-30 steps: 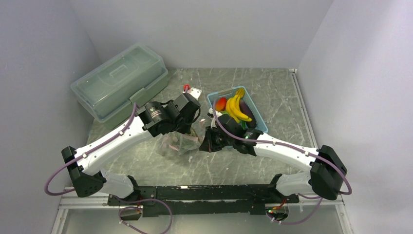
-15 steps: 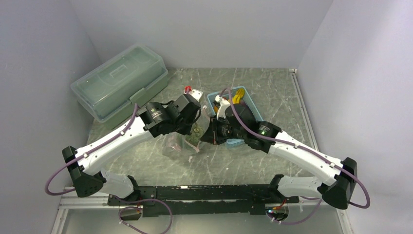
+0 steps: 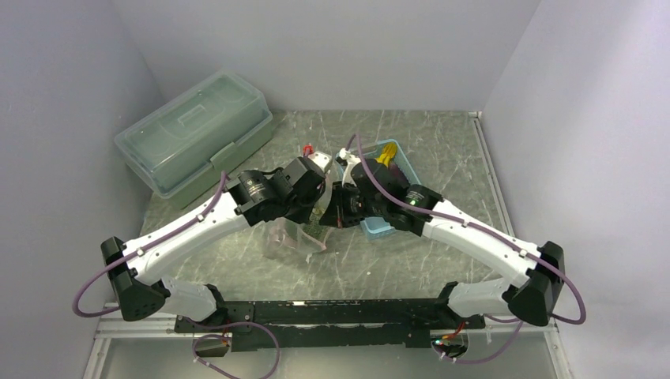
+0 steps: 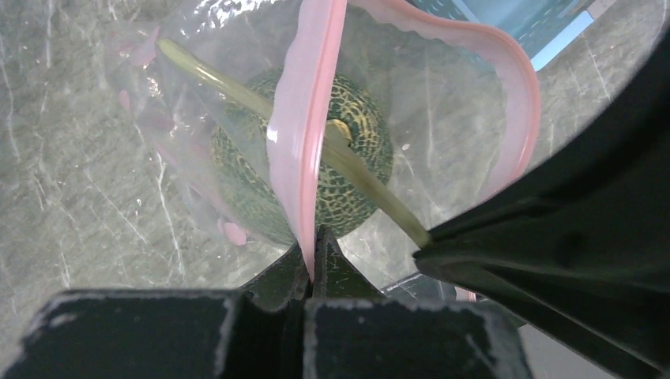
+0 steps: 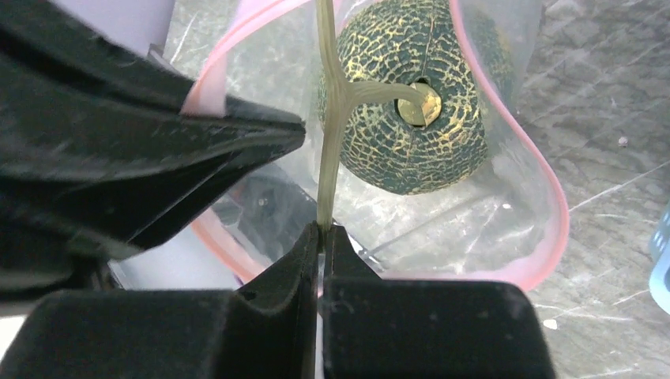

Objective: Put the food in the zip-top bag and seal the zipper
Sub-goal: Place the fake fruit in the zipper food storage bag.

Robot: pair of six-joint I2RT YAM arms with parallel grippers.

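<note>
The right gripper (image 5: 322, 231), clamped on the melon stem (image 5: 328, 158), had risen; only wrist views showed the left one pinching the zipper (image 4: 304, 142)

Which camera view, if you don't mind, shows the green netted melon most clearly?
The right wrist view: the melon shows nearly whole, netted skin and stem sharp. In the left wrist view the zipper crosses it; the top external view gives only a dim glimpse.

White shells are set between chunky black joints on the left arm (image 3: 186, 234) and right arm (image 3: 474, 241); purple cables (image 3: 76, 300) are looped alongside.
</note>
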